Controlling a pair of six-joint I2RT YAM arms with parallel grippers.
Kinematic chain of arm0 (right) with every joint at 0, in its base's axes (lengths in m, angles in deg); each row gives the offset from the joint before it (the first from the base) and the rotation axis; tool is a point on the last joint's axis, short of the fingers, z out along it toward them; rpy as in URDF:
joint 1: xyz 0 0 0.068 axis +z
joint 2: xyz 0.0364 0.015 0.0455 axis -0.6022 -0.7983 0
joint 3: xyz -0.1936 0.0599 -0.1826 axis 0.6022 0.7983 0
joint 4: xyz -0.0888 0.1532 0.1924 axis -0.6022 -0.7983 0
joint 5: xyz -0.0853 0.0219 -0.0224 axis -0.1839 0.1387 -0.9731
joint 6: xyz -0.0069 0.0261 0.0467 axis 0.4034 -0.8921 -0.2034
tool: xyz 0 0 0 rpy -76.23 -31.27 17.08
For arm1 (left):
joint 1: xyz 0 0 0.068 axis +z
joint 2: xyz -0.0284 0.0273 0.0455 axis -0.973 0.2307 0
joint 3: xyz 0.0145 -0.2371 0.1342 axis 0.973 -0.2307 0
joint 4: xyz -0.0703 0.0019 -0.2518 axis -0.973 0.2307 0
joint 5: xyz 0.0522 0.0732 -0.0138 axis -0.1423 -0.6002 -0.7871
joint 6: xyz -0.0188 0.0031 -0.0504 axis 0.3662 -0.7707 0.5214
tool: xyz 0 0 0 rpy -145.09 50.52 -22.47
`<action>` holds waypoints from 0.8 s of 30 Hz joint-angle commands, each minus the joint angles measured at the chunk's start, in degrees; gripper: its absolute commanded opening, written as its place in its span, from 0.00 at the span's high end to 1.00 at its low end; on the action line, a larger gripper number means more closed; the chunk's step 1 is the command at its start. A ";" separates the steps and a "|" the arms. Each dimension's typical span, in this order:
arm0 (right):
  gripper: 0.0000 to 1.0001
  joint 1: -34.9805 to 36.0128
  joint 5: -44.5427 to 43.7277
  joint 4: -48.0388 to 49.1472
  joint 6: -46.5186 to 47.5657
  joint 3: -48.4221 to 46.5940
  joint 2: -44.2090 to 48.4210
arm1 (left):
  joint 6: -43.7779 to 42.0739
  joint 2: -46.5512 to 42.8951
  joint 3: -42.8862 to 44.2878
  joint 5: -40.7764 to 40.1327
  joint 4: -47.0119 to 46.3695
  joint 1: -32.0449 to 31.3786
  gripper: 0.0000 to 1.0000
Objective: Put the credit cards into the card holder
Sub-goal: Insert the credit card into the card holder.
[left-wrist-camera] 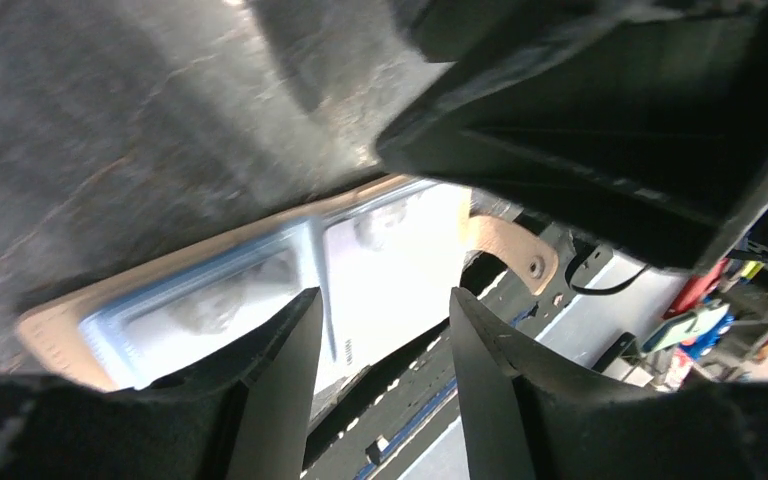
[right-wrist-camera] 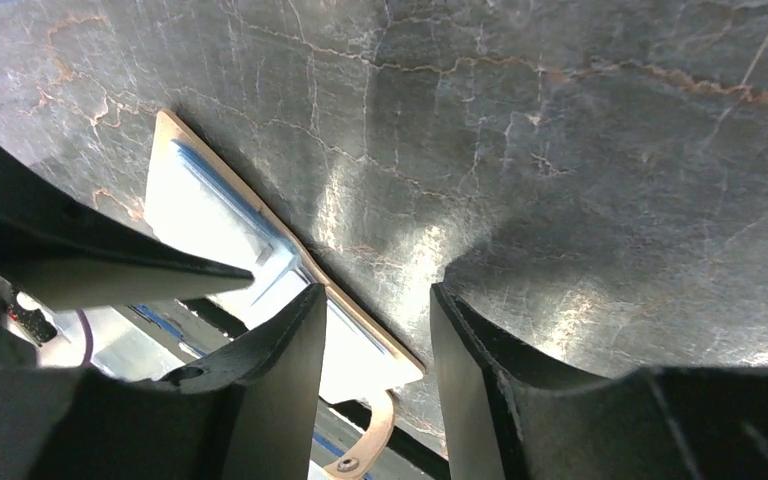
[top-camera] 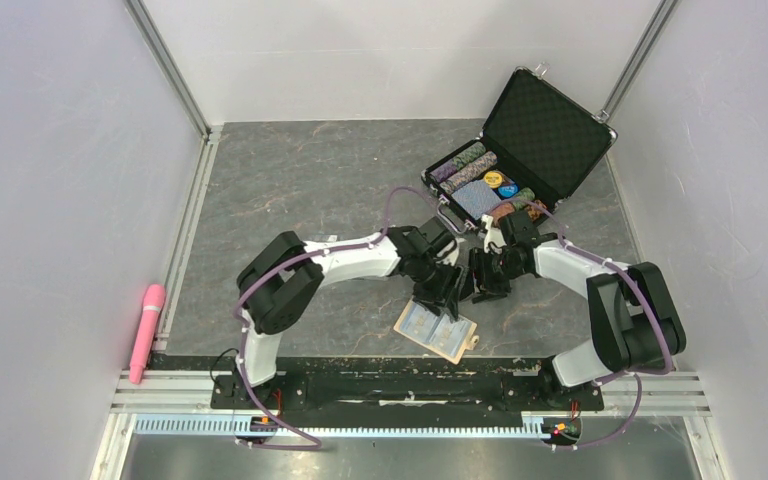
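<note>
- The card holder point(top-camera: 437, 331) lies open, lining up, on the grey table point(top-camera: 300, 180), close to the table's near edge. Its snap tab point(left-wrist-camera: 516, 252) sticks out at the end toward that edge. The black base rail point(top-camera: 410, 385) runs just beyond.
- You have open table to the left of the holder and on its far side. Pale walls close in both sides.
- The left gripper point(top-camera: 443, 290) hangs over the holder's far edge. Its fingers point(left-wrist-camera: 278, 370) are spread with a clear gap and hold nothing. The light blue lining shows through the gap.
- The right gripper point(top-camera: 483, 279) sits just beside the left one, nose to nose. Its fingers point(right-wrist-camera: 265, 380) are also parted and empty, above bare table with the holder's edge under one finger.
- You cannot tell the credit cards apart from the pale glossy lining in any view.
- The open black chip case point(top-camera: 525, 150) stands at the far right, near the right arm's wrist. A pink stick-shaped object point(top-camera: 147, 331) lies at the left rail, well apart.
</note>
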 commanded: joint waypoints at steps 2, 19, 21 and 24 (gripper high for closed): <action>0.53 0.18 0.08 -2.28 2.10 -1.20 1.65 | 4.81 -7.89 -7.12 3.60 -6.82 6.71 0.43; 0.66 8.86 2.44 -5.26 -0.13 -3.80 2.97 | -1.55 -13.38 -17.80 0.89 -0.82 14.11 0.44; 0.70 9.29 2.43 -5.40 -0.08 -4.65 1.99 | -0.67 -13.50 -18.03 2.37 -2.53 14.02 0.45; 0.78 9.78 3.62 -4.00 -0.42 -4.95 0.10 | 0.34 -12.94 -17.36 3.96 -4.18 13.22 0.48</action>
